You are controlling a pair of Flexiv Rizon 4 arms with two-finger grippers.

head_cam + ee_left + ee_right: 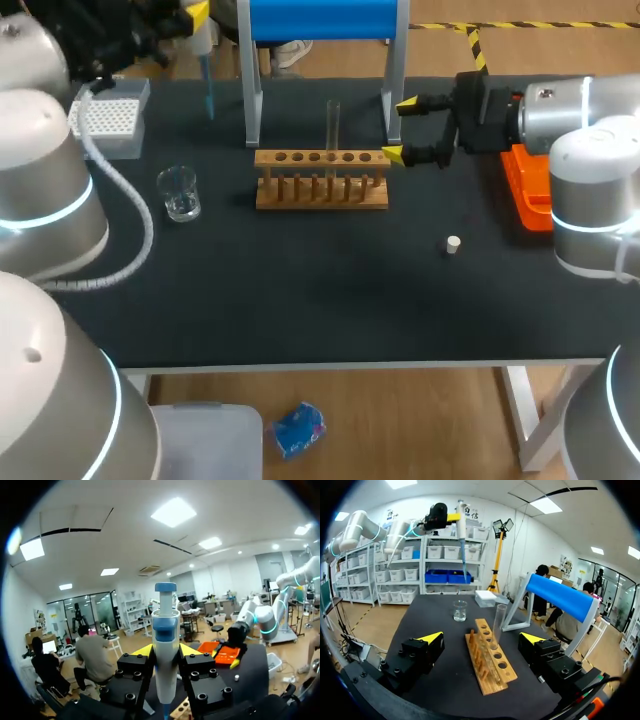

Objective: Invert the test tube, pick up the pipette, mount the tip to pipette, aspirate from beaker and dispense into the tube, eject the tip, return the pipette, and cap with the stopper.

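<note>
Head view: a wooden rack stands mid-table, with the tube upright in one of its middle holes. The beaker stands left of the rack, and the tip box is farther left and behind it. The stopper lies right of and in front of the rack, well apart from it. The right hand sits just beside the rack's right end, fingers spread and grasping nothing. An orange tray lies farther right, partly under that arm. The left hand hangs high, behind and left of the rack, carrying the pipette, which has a blue tip on its lower end. Left wrist view: the left hand is clenched on the pipette's body, one finger against each side, and the plunger end stands above the fingers. A corner of the rack shows below. Right wrist view: the rack runs away from the right hand, in line with the gap between its released fingers and clear of both. The tube stands upright in the rack, and the beaker and tip box lie beyond the rack's far end.
</note>
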